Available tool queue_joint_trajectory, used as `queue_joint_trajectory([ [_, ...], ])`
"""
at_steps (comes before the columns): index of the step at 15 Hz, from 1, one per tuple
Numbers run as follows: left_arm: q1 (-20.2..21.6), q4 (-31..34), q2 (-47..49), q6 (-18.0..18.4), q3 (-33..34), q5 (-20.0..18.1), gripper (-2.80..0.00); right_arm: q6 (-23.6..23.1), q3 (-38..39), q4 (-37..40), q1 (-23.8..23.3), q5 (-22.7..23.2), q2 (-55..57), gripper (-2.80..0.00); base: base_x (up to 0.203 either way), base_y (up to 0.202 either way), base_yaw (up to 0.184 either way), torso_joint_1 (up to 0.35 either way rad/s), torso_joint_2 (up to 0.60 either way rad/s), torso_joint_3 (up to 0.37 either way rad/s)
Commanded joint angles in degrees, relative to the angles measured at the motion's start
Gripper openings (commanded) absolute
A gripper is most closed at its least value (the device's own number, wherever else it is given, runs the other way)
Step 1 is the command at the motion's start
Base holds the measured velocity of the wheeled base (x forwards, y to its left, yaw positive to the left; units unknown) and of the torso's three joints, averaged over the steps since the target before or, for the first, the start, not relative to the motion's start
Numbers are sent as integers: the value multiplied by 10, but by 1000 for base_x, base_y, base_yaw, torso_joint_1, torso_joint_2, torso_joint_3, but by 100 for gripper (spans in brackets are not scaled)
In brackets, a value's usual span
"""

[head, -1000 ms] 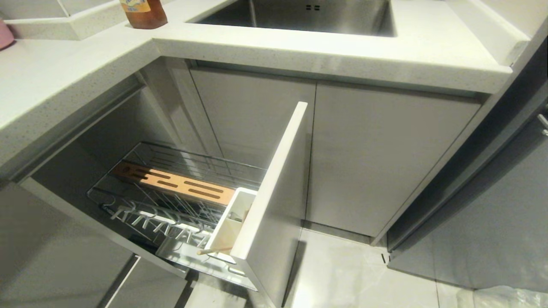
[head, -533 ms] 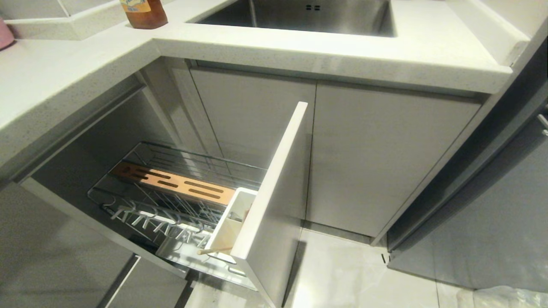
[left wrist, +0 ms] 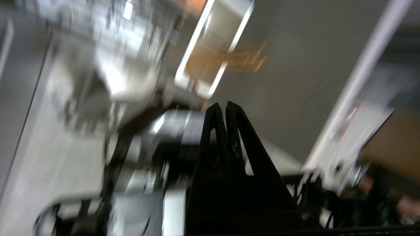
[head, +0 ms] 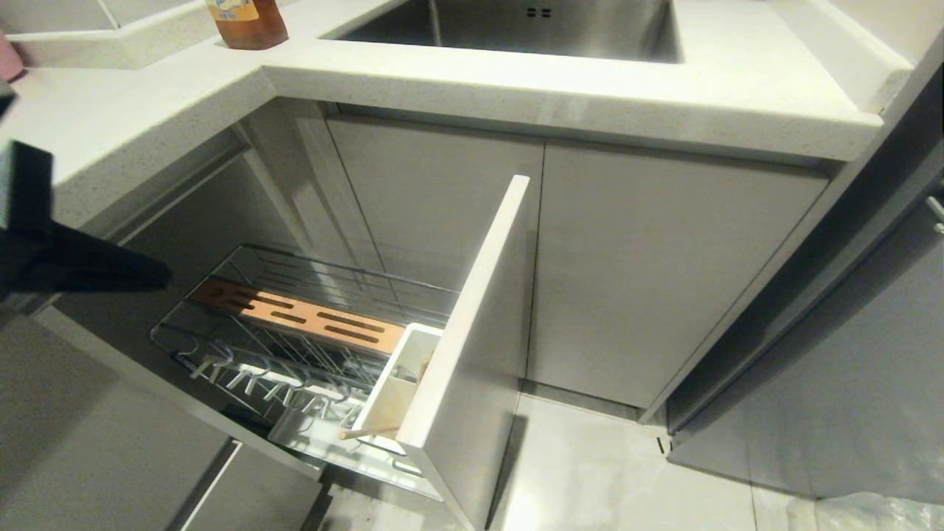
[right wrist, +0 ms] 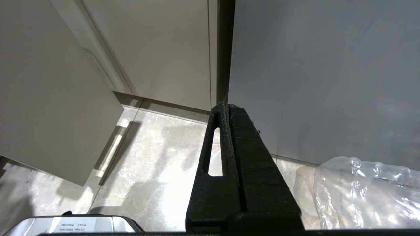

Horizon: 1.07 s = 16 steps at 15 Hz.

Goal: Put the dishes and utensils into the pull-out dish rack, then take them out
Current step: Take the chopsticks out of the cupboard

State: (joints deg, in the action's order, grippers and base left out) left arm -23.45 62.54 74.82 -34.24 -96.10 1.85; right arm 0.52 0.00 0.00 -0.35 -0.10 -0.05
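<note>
The pull-out dish rack (head: 243, 346) stands drawn out of the lower cabinet, its pale-grey front panel (head: 479, 324) swung toward me. In the wire basket lie a slotted wood strip (head: 295, 313) and a white utensil box (head: 402, 380). A light-wood chopstick (head: 369, 431) pokes out of that box. No dishes are in view. My left gripper (head: 164, 278) reaches in from the left edge, above the rack's back end, shut and empty. In the blurred left wrist view the left gripper (left wrist: 225, 105) points toward the utensil box (left wrist: 213, 49). My right gripper (right wrist: 227, 105) hangs shut over the floor.
A white countertop (head: 516, 88) with a steel sink (head: 516, 29) overhangs the rack. An amber bottle (head: 247, 22) stands at the back left. A two-door cabinet (head: 649, 273) lies to the right of the front panel. A clear plastic bag (right wrist: 367, 193) lies on the floor tiles.
My left gripper has swung into the head view from the left edge, over the rack's back end. The rack and the chopstick have not moved.
</note>
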Motion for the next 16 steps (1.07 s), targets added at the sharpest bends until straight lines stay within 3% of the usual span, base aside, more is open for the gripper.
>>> queue_joint_trajectory([
  [1, -10, 77, 96, -1, -2, -16, -280, 0, 0, 0, 0, 0, 0, -280, 0, 0, 0, 0, 0, 0],
  [4, -13, 119, 160, 5, 3, -40, -280, 0, 0, 0, 0, 0, 0, -280, 0, 0, 0, 0, 0, 0],
  [5, -13, 122, 178, 10, 7, -49, 0, 0, 0, 0, 0, 0, 0, -280, 0, 0, 0, 0, 0, 0],
  [16, 2, 113, 380, 22, 21, -170, 0, 0, 0, 0, 0, 0, 0, -280, 0, 0, 0, 0, 0, 0],
])
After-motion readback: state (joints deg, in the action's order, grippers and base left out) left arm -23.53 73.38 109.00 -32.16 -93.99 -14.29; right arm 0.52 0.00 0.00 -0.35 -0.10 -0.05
